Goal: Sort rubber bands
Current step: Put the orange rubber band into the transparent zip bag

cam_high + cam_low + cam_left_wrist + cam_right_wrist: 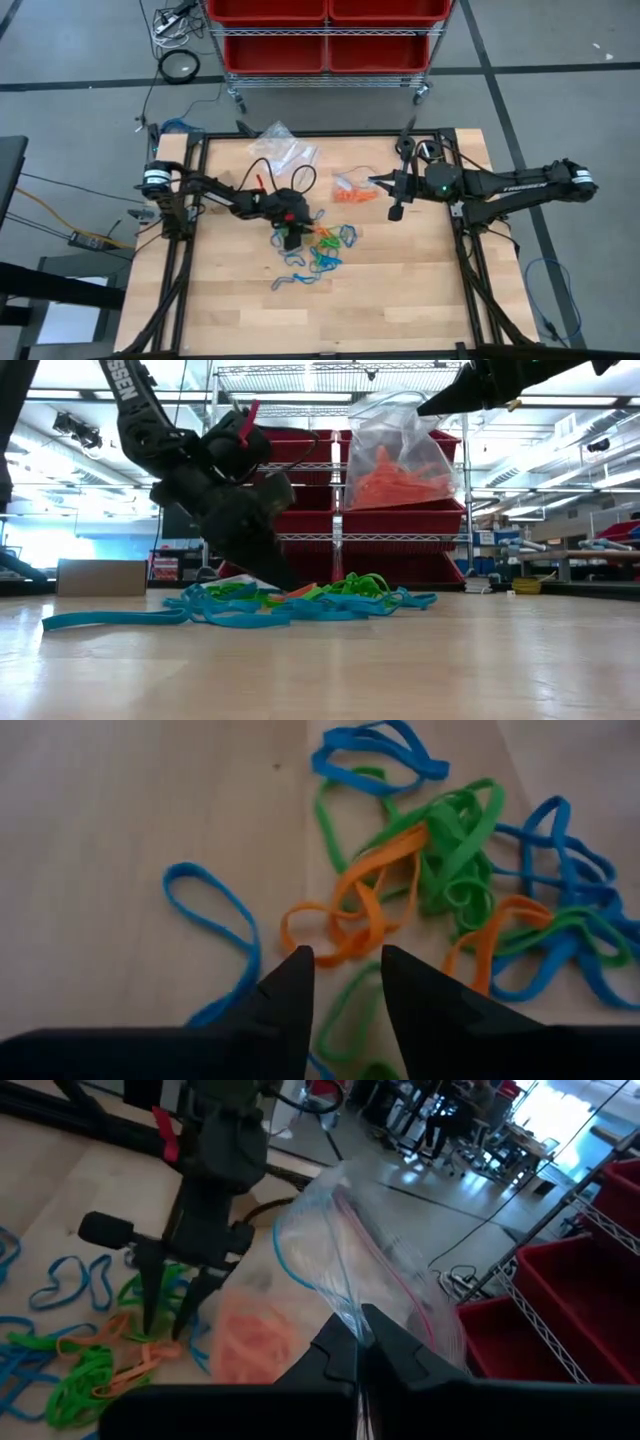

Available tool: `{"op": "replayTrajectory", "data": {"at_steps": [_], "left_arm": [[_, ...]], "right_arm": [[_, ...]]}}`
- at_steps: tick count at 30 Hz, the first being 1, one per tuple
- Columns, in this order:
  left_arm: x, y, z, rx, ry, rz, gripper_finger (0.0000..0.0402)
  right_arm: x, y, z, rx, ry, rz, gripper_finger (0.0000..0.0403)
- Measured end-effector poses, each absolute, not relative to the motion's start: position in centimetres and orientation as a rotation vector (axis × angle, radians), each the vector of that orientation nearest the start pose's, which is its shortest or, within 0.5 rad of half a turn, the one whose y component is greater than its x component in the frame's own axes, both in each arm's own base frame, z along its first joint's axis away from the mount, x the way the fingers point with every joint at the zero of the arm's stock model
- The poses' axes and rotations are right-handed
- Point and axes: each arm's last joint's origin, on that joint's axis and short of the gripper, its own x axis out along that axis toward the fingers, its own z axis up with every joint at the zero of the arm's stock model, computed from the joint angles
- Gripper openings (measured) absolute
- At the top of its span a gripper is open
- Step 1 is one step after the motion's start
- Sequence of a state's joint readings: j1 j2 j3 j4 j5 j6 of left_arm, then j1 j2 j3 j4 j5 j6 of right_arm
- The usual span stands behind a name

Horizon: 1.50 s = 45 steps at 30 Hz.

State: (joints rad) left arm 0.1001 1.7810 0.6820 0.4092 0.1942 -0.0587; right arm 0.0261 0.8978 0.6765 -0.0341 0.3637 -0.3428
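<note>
Two arms over a pale wooden table (420, 290) w/ a black frame round its edges; left gripper (343, 963) is down at the table's middle, tips at the near edge of the rubber bands (322, 250), a loose tangle of blue, green and orange loops lying flat on the wood, w/ a few blue ones strayed toward the front; in the left wrist view its two fingers stand partly apart w/ a narrow gap, an orange band (350, 910) lying just ahead of the tips and a green loop showing in the gap; can't tell if anything is gripped; right gripper (358, 1348) is up off the table toward the back right, fingers closed on the top edge of a clear plastic bag (350, 1260) w/ orange bands (395, 480) inside, bag hanging below it in the low view; a second clear bag (283, 150) lies on the wood near the back edge, beside the left arm's black cable; beyond the table, grey floor w/ dark lines, a wire rack on wheels holding red bins (325, 30), cables (175, 40) on the floor at back left; low view shows a bright workshop w/ ceiling lights, shelving and a cardboard box (105, 577).
</note>
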Motion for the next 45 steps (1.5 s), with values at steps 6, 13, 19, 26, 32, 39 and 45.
{"op": "replayTrajectory", "data": {"at_steps": [6,13,19,26,32,39,45], "left_arm": [[32.7,2.5,10.1,-0.202,0.676,-0.118,0.0127],[33.8,2.6,10.6,-0.172,0.64,-0.132,0.012],[34.2,2.6,11.3,-0.124,0.655,-0.178,0.0021],[34.8,2.3,11.9,-0.088,0.719,-0.235,0.0003],[35.2,1.5,14.2,-0.037,0.679,-0.265,0.0002],[33.6,1.4,19.0,0.01,0.606,-0.24,0.0001],[32.7,1.2,19.6,0.015,0.657,-0.202,0.0001]], "right_arm": [[20.0,-0.5,29.1,-0.38,0.304,-0.291,0.0],[19.9,-0.5,28.9,-0.356,0.319,-0.292,0.0],[19.9,-0.5,28.9,-0.355,0.322,-0.292,0.0],[19.9,-0.5,28.9,-0.353,0.323,-0.292,0.0],[19.9,-0.5,28.8,-0.346,0.325,-0.293,0.0],[19.9,-0.5,28.8,-0.341,0.326,-0.293,0.0],[19.9,-0.4,28.9,-0.34,0.32,-0.289,0.0]]}}
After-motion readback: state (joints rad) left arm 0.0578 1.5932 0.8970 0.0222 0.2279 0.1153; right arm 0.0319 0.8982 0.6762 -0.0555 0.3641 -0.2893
